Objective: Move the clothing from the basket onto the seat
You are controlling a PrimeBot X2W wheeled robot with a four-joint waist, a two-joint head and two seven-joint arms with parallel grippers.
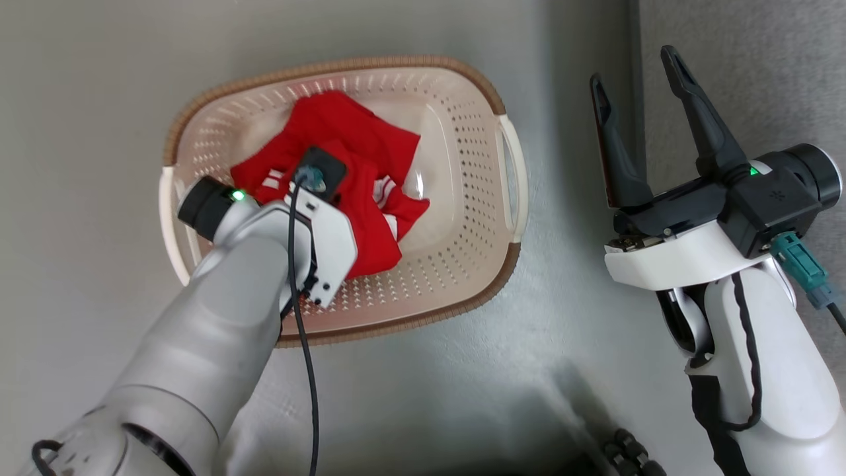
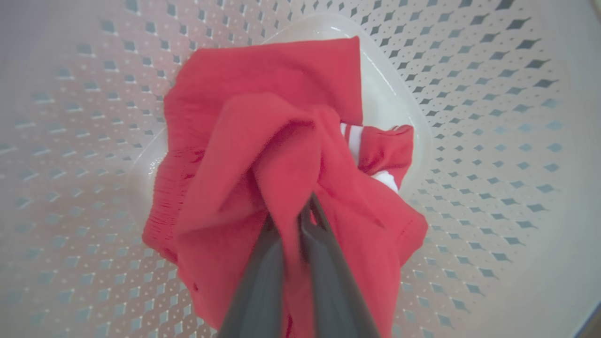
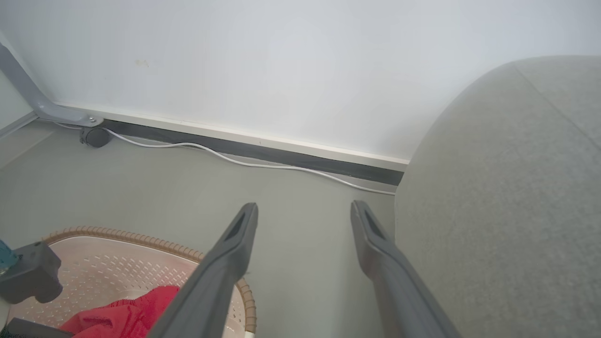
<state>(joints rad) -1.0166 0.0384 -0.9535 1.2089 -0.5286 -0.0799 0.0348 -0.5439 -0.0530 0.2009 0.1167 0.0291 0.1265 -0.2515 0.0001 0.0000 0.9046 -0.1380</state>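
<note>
Left gripper point(image 2: 291, 213) clamped; right gripper point(image 1: 633, 66) spread wide.

Red clothing point(image 1: 360, 142) with white stripes; cream basket point(image 1: 462, 132) dotted with holes, brown rim; grey sofa point(image 3: 507, 197).

we can't read any text, brand, number or label here. closest we get is a tiny dotted mark point(image 1: 770, 196) on the black body of the right gripper point(image 1: 632, 65), and it's too small for us to tell what it is. the white stripes on the clothing point(image 1: 357, 139) are plain stripes as far as we can see, with no lettering on them
</note>
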